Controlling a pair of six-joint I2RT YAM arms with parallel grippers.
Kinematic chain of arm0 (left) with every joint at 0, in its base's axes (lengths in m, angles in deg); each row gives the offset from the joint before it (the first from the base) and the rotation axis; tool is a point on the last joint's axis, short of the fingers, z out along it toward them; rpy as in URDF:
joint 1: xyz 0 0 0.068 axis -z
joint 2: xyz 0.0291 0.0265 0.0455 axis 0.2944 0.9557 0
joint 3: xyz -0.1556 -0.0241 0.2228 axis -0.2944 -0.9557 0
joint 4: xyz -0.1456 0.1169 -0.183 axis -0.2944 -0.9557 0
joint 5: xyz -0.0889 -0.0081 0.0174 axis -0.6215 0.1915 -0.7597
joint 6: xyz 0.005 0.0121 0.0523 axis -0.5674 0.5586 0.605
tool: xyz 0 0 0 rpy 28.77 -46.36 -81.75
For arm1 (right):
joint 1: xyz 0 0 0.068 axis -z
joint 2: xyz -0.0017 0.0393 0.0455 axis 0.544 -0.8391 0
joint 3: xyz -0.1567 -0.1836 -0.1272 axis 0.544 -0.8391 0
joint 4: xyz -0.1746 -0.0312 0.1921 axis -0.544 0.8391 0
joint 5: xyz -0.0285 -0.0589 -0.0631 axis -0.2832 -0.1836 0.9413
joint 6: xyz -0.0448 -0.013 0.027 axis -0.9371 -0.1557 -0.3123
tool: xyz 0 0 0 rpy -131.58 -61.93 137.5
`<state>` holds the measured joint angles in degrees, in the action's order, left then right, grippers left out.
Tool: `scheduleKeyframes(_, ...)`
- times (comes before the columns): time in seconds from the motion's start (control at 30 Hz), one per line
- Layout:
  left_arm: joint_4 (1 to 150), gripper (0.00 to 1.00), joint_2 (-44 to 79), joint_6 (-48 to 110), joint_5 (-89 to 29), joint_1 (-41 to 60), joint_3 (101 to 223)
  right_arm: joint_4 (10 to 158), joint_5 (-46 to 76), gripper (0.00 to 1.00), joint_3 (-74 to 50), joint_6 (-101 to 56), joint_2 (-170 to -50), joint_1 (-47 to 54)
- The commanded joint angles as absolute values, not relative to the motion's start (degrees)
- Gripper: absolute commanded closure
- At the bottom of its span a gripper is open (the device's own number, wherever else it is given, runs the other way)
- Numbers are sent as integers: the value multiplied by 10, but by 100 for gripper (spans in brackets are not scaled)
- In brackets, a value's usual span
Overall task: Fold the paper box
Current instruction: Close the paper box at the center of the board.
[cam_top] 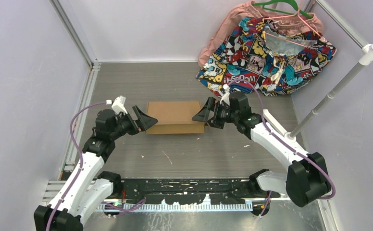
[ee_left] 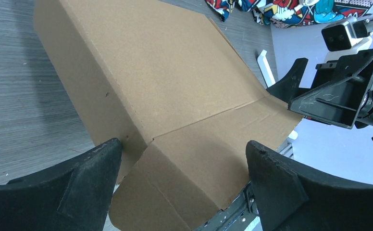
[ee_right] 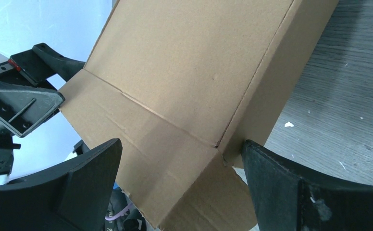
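Observation:
The paper box (cam_top: 175, 117) is a plain brown shallow cardboard box lying flat on the grey table between my two arms. My left gripper (cam_top: 146, 120) is open at its left end. In the left wrist view the end flap of the box (ee_left: 175, 72) lies between the fingers of the left gripper (ee_left: 184, 144), and the left finger (ee_left: 103, 163) touches the side wall's corner. My right gripper (cam_top: 201, 115) is open at the right end. There too the box (ee_right: 184, 62) reaches between the fingers of the gripper (ee_right: 182, 144), with a fingertip (ee_right: 266, 163) against the wall's corner.
A comic-print cloth (cam_top: 266, 53) and a pink garment on a green hanger (cam_top: 276, 7) lie at the back right. A white pole (cam_top: 338, 86) slants along the right side. A metal frame rail (cam_top: 81, 115) runs along the left, and a black rail (cam_top: 184, 185) along the near edge.

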<state>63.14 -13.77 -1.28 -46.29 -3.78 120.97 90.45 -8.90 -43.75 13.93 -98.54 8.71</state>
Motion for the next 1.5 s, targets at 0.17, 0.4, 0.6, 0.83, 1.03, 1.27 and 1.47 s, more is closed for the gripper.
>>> scheduleKeyframes(0.17, 611, 0, -139, -37, -522, -35, 1255, 896, -128, 0, -385, 161, -957, 80)
scheduleKeyframes(0.4, 571, 0, -137, -35, -524, -35, 1279, 911, -134, 0, -372, 171, -954, 80)
scheduleKeyframes(0.6, 557, 0, -134, -37, -529, -35, 1292, 915, -137, 0, -369, 177, -949, 80)
scheduleKeyframes(0.83, 546, 0, -131, -39, -533, -35, 1299, 925, -140, 0, -366, 180, -945, 80)
scheduleKeyframes(1.03, 528, 0, -123, -39, -539, -35, 1312, 936, -143, 0, -359, 186, -947, 80)
scheduleKeyframes(1.27, 504, 0, -114, -39, -543, -35, 1336, 955, -146, 0, -345, 197, -953, 80)
scheduleKeyframes(1.47, 479, 0, -100, -40, -551, -35, 1351, 967, -154, 0, -331, 206, -966, 80)
